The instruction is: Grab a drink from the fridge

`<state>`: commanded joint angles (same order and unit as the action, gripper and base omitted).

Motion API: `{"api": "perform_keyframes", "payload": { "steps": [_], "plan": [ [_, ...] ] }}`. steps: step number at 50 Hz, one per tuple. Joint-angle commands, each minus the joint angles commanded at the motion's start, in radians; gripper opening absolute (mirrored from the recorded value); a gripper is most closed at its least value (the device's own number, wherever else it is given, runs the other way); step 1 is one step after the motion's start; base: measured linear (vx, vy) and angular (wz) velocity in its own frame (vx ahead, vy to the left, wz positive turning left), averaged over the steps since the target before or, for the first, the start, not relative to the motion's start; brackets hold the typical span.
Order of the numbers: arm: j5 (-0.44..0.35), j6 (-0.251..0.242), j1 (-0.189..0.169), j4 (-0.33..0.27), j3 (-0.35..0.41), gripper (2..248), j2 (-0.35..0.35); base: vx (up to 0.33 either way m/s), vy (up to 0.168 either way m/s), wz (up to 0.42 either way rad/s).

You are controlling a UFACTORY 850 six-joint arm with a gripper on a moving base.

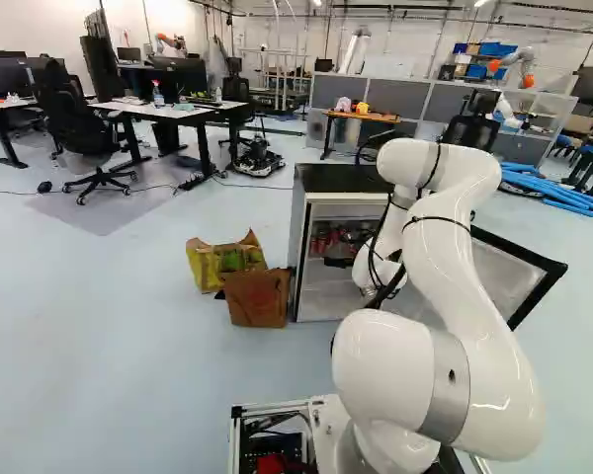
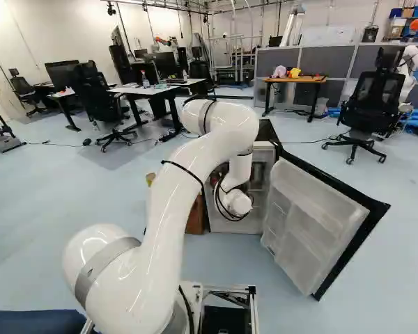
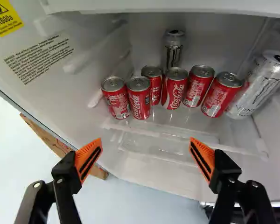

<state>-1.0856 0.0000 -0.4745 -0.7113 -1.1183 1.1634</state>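
Glossy cylindrical metal cans (image 3: 175,88)

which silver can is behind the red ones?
The rear silver can, its lower part hidden by red cola cans. The other silver can is beside the red group's end.

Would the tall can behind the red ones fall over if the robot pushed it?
The tall can might tip, narrow for its height. Its round side could let it roll, but the red cans in front might stop it.
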Motion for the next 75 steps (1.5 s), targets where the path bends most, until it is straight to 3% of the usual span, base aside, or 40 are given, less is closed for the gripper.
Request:
{"api": "perform_keyframes", "payload": {
  "steps": [31,75],
  "plan": [
    [-0.053,0.000,0.007,-0.064,-0.109,247,0.063,0.000,0.000,0.000],
    [-0.042,0.000,0.029,-0.065,-0.214,247,0.115,0.000,0.000,0.000]
  ]
}}
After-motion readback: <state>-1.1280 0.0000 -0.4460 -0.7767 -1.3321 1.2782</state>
